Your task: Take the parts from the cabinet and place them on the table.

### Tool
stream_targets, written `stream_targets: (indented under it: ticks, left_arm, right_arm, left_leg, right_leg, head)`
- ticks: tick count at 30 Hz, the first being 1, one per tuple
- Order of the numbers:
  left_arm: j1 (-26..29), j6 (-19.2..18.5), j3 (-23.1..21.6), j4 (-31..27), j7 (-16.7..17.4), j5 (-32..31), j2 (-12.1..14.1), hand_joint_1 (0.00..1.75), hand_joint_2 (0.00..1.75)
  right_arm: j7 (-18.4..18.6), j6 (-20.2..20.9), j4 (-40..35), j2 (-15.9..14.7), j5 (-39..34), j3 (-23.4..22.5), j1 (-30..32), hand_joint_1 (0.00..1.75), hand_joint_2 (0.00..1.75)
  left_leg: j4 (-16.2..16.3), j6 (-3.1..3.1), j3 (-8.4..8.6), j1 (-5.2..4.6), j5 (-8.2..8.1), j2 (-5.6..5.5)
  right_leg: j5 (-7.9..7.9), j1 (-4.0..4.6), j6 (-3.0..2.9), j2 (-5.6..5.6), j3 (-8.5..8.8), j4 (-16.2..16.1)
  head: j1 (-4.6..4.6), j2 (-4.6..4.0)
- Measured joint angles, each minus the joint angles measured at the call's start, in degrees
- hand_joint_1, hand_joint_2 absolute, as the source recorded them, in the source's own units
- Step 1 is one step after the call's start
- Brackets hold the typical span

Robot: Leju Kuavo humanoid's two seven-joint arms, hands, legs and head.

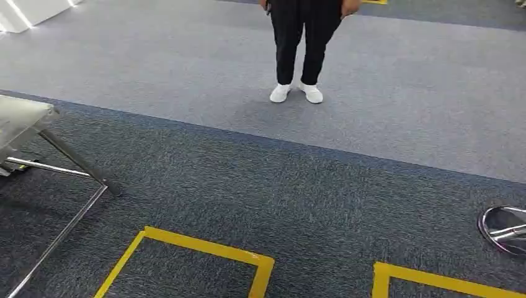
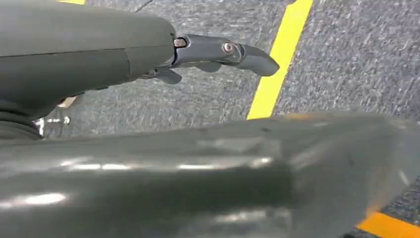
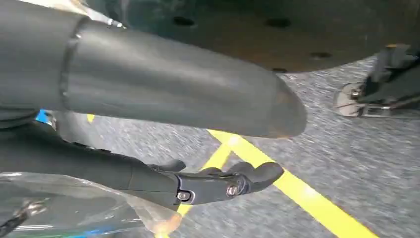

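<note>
My left hand (image 2: 148, 49) hangs over the carpet, its dark fingers (image 2: 223, 49) stretched out and apart with nothing in them. In the right wrist view my right hand (image 3: 148, 173) is open and holds nothing, with clear plastic beside it; something blue shows through the plastic. The corner of a pale table (image 1: 22, 118) on metal legs stands at the left of the head view.
A person (image 1: 301, 43) in black trousers and white shoes stands ahead on the lighter carpet. Yellow tape squares (image 1: 205, 248) mark the dark carpet near me. A chrome stool base (image 1: 505, 230) sits at the right edge.
</note>
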Motion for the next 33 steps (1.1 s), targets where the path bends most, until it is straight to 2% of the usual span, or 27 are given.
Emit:
stream_targets:
  ticks: [1,2,4,5,6,7,8,9,10,11,14,15,16,17,19,20,22,23,24,25,26,27,29,30,31,32,33]
  left_arm:
    - [0.01,0.0,0.02,0.0,-0.04,0.0,-0.05,0.0,0.0]
    - [0.14,0.0,0.04,0.04,-0.07,0.0,-0.11,0.0,0.0]
    - [0.34,0.02,0.07,0.11,-0.07,-0.06,-0.11,0.0,0.0]
    - [0.33,0.02,0.09,0.11,-0.07,-0.07,-0.09,0.0,0.0]
    - [0.23,0.02,0.09,0.11,-0.07,-0.09,-0.09,0.0,0.0]
    - [0.08,0.02,0.11,0.11,-0.07,-0.09,-0.13,0.0,0.0]
    - [0.02,0.0,0.11,0.11,-0.04,-0.11,-0.18,0.0,0.0]
    - [0.02,0.02,0.11,0.11,-0.02,-0.26,-0.2,0.0,0.0]
    - [0.04,0.02,0.11,0.11,0.0,-0.26,-0.09,0.0,0.0]
    - [0.07,0.02,0.11,0.13,0.02,-0.26,-0.09,0.0,0.0]
    - [-0.38,0.02,0.11,0.15,0.04,-0.26,-0.18,0.0,0.0]
    - [-0.39,0.02,0.11,0.15,0.07,-0.26,-0.2,0.0,0.0]
    - [-0.33,0.02,0.11,0.15,0.04,-0.26,-0.2,0.0,0.0]
    - [-0.26,0.02,0.11,0.2,0.04,-0.26,-0.2,0.0,0.0]
    - [0.09,0.02,0.15,0.31,0.09,-0.26,-0.18,0.0,0.0]
    - [0.16,0.02,0.15,0.39,0.18,-0.26,-0.18,0.0,0.0]
    - [0.15,0.02,0.17,0.46,0.24,-0.26,-0.18,0.0,0.0]
    - [0.09,0.02,0.17,0.46,0.24,-0.26,-0.18,0.0,0.0]
    - [0.06,0.02,0.17,0.46,0.24,-0.26,-0.18,0.0,0.0]
    - [0.08,0.02,0.17,0.48,0.24,-0.26,-0.13,0.0,0.0]
    - [0.1,0.07,0.22,0.59,0.24,-0.26,-0.02,0.0,0.0]
    - [0.03,0.07,0.22,0.59,0.24,-0.31,-0.05,0.0,0.0]
    - [-0.13,0.11,0.24,0.59,0.24,-0.26,0.02,0.0,0.0]
    - [-0.21,0.13,0.26,0.59,0.24,-0.26,-0.02,0.0,0.0]
    - [-0.25,0.11,0.26,0.59,0.22,-0.26,-0.05,0.0,0.0]
    - [-0.22,0.11,0.26,0.59,0.22,-0.26,-0.11,0.0,0.0]
    - [-0.03,0.09,0.26,0.59,0.22,-0.26,-0.13,0.0,0.0]
  right_arm:
    - [0.24,0.15,0.0,0.0,-0.02,-0.11,-0.09,0.0,0.0]
    - [0.48,0.83,0.0,0.0,-0.2,-0.26,-0.37,0.0,0.0]
    - [0.98,2.25,0.0,0.0,-0.46,-0.44,-0.58,0.0,0.0]
    - [1.22,2.78,0.0,0.0,-0.48,-0.48,-0.53,0.0,0.0]
    - [1.38,3.26,0.0,0.0,-0.48,-0.52,-0.46,0.0,0.0]
    - [1.71,3.41,0.0,0.0,-0.44,-0.57,-0.25,0.0,0.0]
    - [1.81,3.45,0.0,-0.02,-0.37,-0.59,-0.17,0.0,0.0]
    - [1.88,3.48,-0.02,-0.02,-0.31,-0.61,-0.25,0.0,0.0]
    - [1.88,3.5,-0.02,-0.02,-0.31,-0.61,-0.5,0.0,0.0]
    - [1.88,3.56,-0.02,-0.02,-0.28,-0.61,-0.63,0.0,0.0]
    - [1.97,3.58,-0.02,-0.02,-0.28,-0.72,-0.26,0.0,0.0]
    - [1.97,3.58,-0.02,-0.02,-0.28,-0.72,-0.26,0.0,0.0]
    - [2.05,3.56,-0.02,-0.04,-0.28,-0.72,-0.36,0.0,0.0]
    - [2.08,3.56,-0.02,-0.04,-0.28,-0.72,-0.42,0.0,0.0]
    - [2.05,3.58,-0.02,-0.04,-0.28,-0.74,-0.63,0.0,0.0]
    - [2.05,3.63,-0.02,-0.04,-0.28,-0.74,-0.6,0.0,0.0]
    - [2.05,3.63,-0.02,-0.04,-0.28,-0.74,-0.43,0.0,0.0]
    - [2.05,3.63,-0.02,-0.04,-0.28,-0.74,-0.38,0.0,0.0]
    - [2.05,3.63,-0.02,-0.04,-0.28,-0.74,-0.38,0.0,0.0]
    - [2.05,3.63,-0.02,-0.04,-0.28,-0.74,-0.39,0.0,0.0]
    - [2.05,3.63,-0.02,-0.02,-0.28,-0.74,-0.68,0.0,0.0]
    - [2.03,3.63,-0.02,-0.02,-0.28,-0.74,-0.69,0.0,0.0]
    - [2.05,3.65,-0.02,-0.02,-0.28,-0.74,-0.25,0.0,0.0]
    - [2.05,3.72,-0.02,-0.04,-0.28,-0.74,-0.13,0.0,0.0]
    - [2.05,3.72,0.0,-0.02,-0.28,-0.74,-0.15,0.0,0.0]
    - [2.16,3.8,-0.02,-0.02,-0.28,-0.74,-0.23,0.0,0.0]
    - [2.14,3.8,-0.02,-0.02,-0.28,-0.74,-0.42,0.0,0.0]
  left_leg:
    - [-0.16,0.15,0.02,-0.07,0.02,0.53]
    - [-0.16,0.38,-0.02,-0.16,0.0,1.62]
    - [-0.14,0.46,-0.05,-0.22,-0.12,3.68]
    - [-0.12,0.42,-0.02,-0.22,-0.17,4.64]
    - [-0.12,0.32,0.05,-0.21,-0.26,5.43]
    - [-0.11,0.14,0.17,-0.17,-0.39,6.09]
    - [-0.11,-0.1,0.41,-0.11,-0.55,6.77]
    - [-0.09,-0.41,0.69,-0.1,-0.74,7.39]
    - [-0.04,-0.89,0.67,-0.58,-1.05,7.85]
    - [0.14,-1.26,0.85,-0.56,-1.19,8.36]
    - [0.01,-2.13,1.38,-0.22,-1.18,9.83]
    - [0.53,-2.64,1.3,0.12,-1.94,8.0]
    - [2.42,-2.64,0.54,0.3,-3.45,5.17]
    - [6.7,-2.59,-1.33,0.28,-5.96,3.64]
    - [15.68,-2.49,-5.53,0.21,-9.53,3.0]
    - [17.53,-2.43,-6.58,0.2,-9.54,2.95]
    - [14.42,-2.01,-5.63,0.17,-6.17,2.72]
    - [9.72,-1.65,-3.67,0.14,-3.15,2.1]
    - [4.81,-1.29,-1.55,0.1,-0.59,0.77]
    - [2.41,-0.96,-0.6,0.13,-0.52,-2.54]
    - [0.92,-1.0,-0.48,0.33,-0.69,-3.29]
    - [1.29,-1.11,-0.58,0.06,-0.69,-2.51]
    - [1.03,-0.62,-0.43,-0.25,-0.43,-1.47]
    - [0.01,-0.2,-0.14,0.27,0.21,-0.53]
    - [-0.32,-0.01,0.0,0.11,0.3,0.32]
    - [-0.34,0.32,-0.01,0.06,0.35,0.95]
    - [-0.33,0.33,-0.03,-0.06,0.32,2.11]
  right_leg:
    - [-1.58,0.17,0.28,-2.95,-1.14,2.02]
    - [-4.15,0.12,0.7,-4.59,-3.4,6.34]
    - [-7.64,-0.17,1.32,-5.41,-7.56,14.59]
    - [-7.64,-0.39,1.58,-5.55,-8.45,16.43]
    - [-6.24,-0.59,1.78,-5.72,-7.61,15.14]
    - [-4.0,-0.8,1.89,-6.12,-5.48,11.29]
    - [-1.58,-0.9,1.94,-7.19,-2.36,5.79]
    - [0.05,-0.92,1.94,-9.11,0.63,0.8]
    - [-0.57,-0.48,1.34,-10.98,1.49,-0.85]
    - [-0.01,-0.55,0.52,-9.94,1.83,-1.01]
    - [0.05,-0.13,-0.74,-8.24,1.37,-0.87]
    - [0.4,-0.45,-1.25,-7.71,1.57,-1.2]
    - [0.43,-0.44,-1.5,-7.17,1.54,-1.25]
    - [0.51,-0.39,-1.85,-6.44,1.43,-1.25]
    - [0.57,-0.09,-2.26,-4.73,1.33,-1.23]
    - [0.59,0.06,-2.28,-3.77,1.34,-1.21]
    - [0.61,0.24,-2.26,-2.02,1.41,-1.09]
    - [0.61,0.27,-2.25,-1.05,1.43,-0.95]
    - [0.62,0.27,-2.21,-0.2,1.48,-0.81]
    - [0.65,0.18,-2.09,0.39,1.27,-0.74]
    - [0.64,0.38,-1.65,1.3,0.86,-0.29]
    - [0.9,0.09,-1.19,1.76,0.47,-0.43]
    - [1.28,-0.27,-0.31,3.1,0.07,-0.87]
    - [1.04,-0.32,-0.23,2.42,-0.5,-0.34]
    - [-0.12,0.04,-0.17,-1.44,-1.38,1.25]
    - [-1.85,0.05,0.0,-3.28,-2.94,4.06]
    - [-4.22,-0.04,0.27,-4.55,-5.34,8.87]
  head:
    - [0.4,0.0]
    - [0.48,0.0]
    - [0.42,0.0]
    - [0.5,0.0]
    - [0.44,0.0]
    - [0.5,0.0]
    - [0.48,0.0]
    - [0.5,0.0]
    - [0.57,0.0]
    - [0.16,0.0]
    - [0.15,0.0]
    - [0.11,0.0]
    - [-0.15,0.0]
    - [-0.22,0.0]
    - [-0.24,0.0]
    - [-0.24,0.0]
    - [-0.22,0.0]
    - [-0.2,0.0]
    - [-0.24,0.0]
    - [-0.24,0.0]
    - [-0.11,0.0]
    - [-0.24,0.0]
    - [-0.17,0.0]
    - [-0.09,0.0]
    - [-0.07,0.0]
    - [0.22,0.0]
    - [0.24,0.0]
